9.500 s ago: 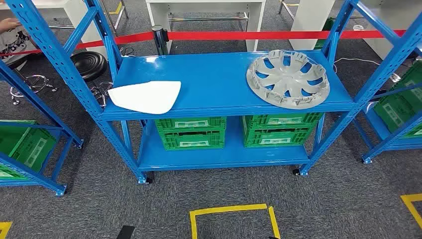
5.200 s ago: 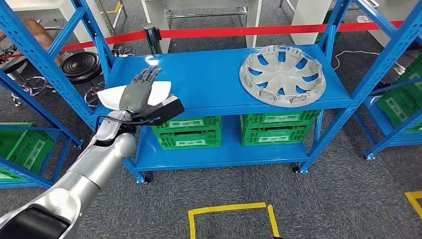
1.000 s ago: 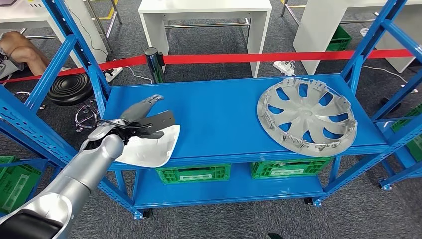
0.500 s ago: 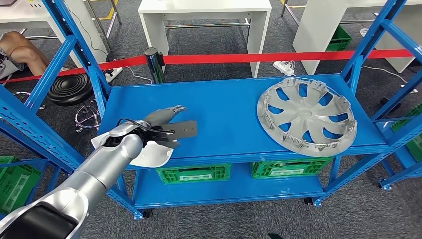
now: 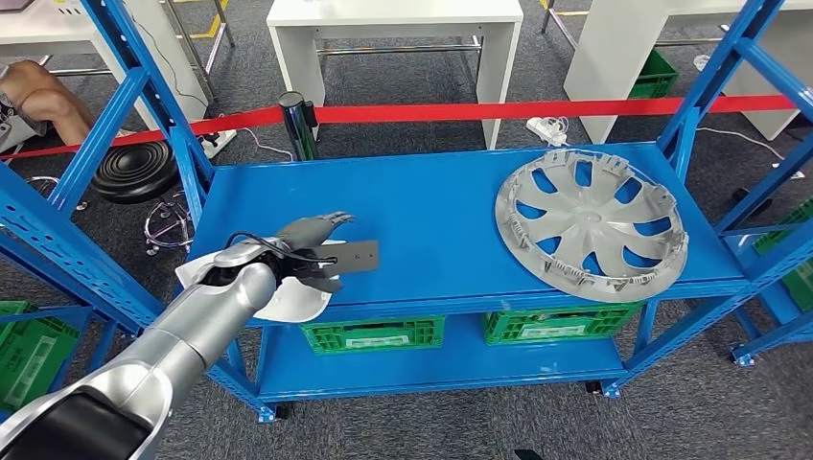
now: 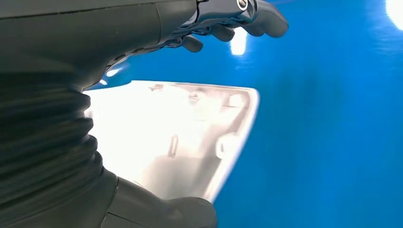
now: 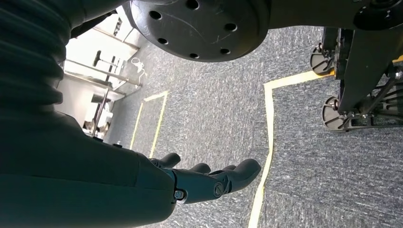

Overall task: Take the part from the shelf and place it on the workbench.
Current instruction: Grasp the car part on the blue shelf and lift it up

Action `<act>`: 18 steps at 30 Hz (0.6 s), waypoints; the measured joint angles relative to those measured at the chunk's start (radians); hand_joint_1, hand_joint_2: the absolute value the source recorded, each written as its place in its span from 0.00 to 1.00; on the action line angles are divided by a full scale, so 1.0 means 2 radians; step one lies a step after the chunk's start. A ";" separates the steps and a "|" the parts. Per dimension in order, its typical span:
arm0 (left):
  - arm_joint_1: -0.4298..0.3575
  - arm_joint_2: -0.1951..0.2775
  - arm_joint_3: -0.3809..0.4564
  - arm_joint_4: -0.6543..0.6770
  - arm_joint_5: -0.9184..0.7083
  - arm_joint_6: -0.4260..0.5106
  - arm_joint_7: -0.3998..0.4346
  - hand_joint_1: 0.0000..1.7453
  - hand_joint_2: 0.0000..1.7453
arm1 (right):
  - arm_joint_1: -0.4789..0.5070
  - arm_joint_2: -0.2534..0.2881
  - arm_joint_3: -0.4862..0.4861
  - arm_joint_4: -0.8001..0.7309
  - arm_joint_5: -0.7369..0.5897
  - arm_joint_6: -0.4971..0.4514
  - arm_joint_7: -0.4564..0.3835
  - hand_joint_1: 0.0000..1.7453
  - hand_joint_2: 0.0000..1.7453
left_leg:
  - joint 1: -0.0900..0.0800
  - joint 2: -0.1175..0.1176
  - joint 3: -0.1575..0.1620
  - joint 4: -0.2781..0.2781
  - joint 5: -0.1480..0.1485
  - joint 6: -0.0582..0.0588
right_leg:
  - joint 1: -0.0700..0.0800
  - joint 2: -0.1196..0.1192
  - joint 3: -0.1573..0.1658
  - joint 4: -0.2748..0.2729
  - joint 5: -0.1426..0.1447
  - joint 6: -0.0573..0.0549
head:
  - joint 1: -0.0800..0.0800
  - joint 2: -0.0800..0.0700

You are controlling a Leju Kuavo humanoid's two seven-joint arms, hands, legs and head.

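Observation:
A white curved plastic part (image 5: 293, 298) lies at the front left corner of the blue shelf (image 5: 431, 206), overhanging its front edge. My left hand (image 5: 307, 241) reaches in over the part. In the left wrist view the fingers (image 6: 228, 19) stretch above the part (image 6: 180, 137) with blue shelf showing between them, while the thumb (image 6: 185, 213) sits at its near underside; nothing is gripped. The right hand (image 7: 209, 183) hangs over the grey carpet, fingers straight and holding nothing.
A silver wheel cover (image 5: 590, 225) rests on the right of the same shelf. Green crates (image 5: 371, 333) sit on the lower level. Blue rack uprights (image 5: 58, 249) stand close on both sides. Behind are red barrier tape (image 5: 479, 110), a black stool (image 5: 134, 171) and a person's arm (image 5: 29, 91).
Over the last second my left hand slid right and forward across the white part, then its fingers dipped slightly toward it. The part has shifted a little toward the shelf's front left edge.

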 joint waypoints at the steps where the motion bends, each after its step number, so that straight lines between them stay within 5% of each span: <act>1: -0.001 0.000 0.000 0.002 0.000 0.002 0.006 0.00 1.00 | 0.000 0.000 0.000 0.000 0.001 0.000 0.000 0.00 1.00 | 0.000 0.000 0.000 0.000 0.000 0.000 | 0.000 0.000 0.000 0.000 0.000 0.000 | 0.000 0.000; 18: -0.028 0.011 -0.009 0.034 -0.008 -0.002 0.066 0.00 1.00 | 0.000 0.001 0.000 0.000 0.012 0.001 0.000 0.00 1.00 | 0.000 0.000 0.000 0.000 0.000 0.000 | 0.000 0.000 0.000 0.000 0.000 0.000 | 0.000 0.000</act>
